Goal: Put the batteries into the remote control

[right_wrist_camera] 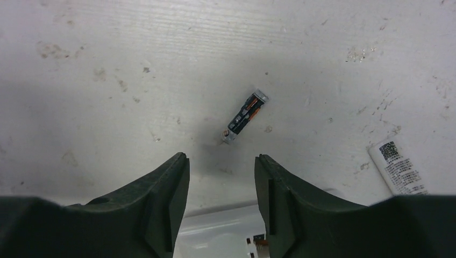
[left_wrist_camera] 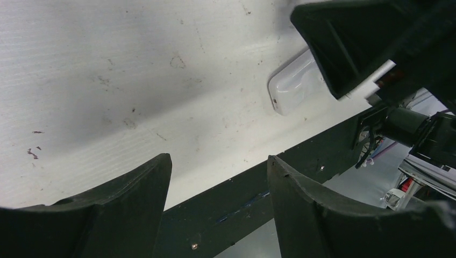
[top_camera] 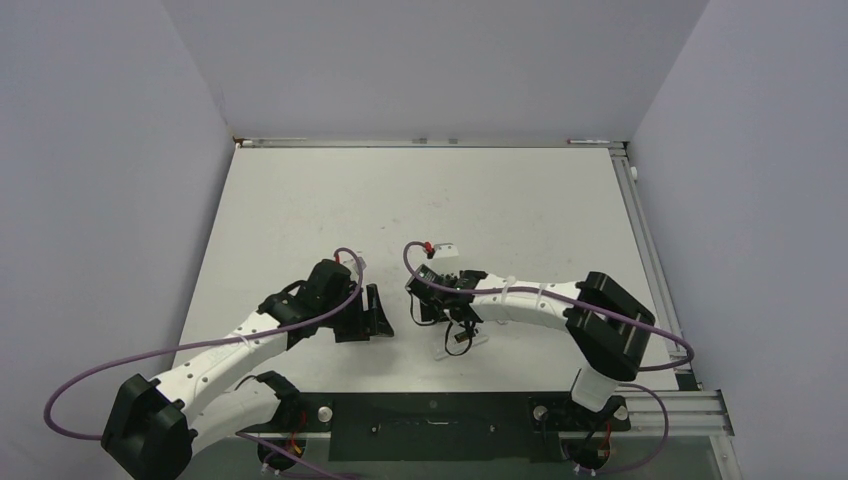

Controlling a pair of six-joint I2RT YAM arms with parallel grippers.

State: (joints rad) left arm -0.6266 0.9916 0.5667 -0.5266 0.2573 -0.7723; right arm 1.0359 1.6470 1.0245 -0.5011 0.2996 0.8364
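Table (top_camera: pixel 300 200): white and scuffed; the top view takes in all of it, each wrist view only a patch.
Left gripper (left_wrist_camera: pixel 218 161): its own camera shows the fingers spread wide, with bare table and the dark front rail between them; it holds nothing and touches nothing.
Right gripper (right_wrist_camera: pixel 221 157): fingers parted about two-thirds as far, nothing between them, tips clear of the table.
Remote control (left_wrist_camera: pixel 290 88): lies flat near the table's front edge. The left wrist view shows one rounded white end, the rest hidden by the right gripper; the top view shows it just beneath that arm's wrist.
Labelled piece (right_wrist_camera: pixel 398 166): white with printed code, seen only by the right wrist camera.
Battery (right_wrist_camera: pixel 246 115): dark with orange marks, lying diagonally just ahead of the right fingertips, apart from them; only that camera shows it.
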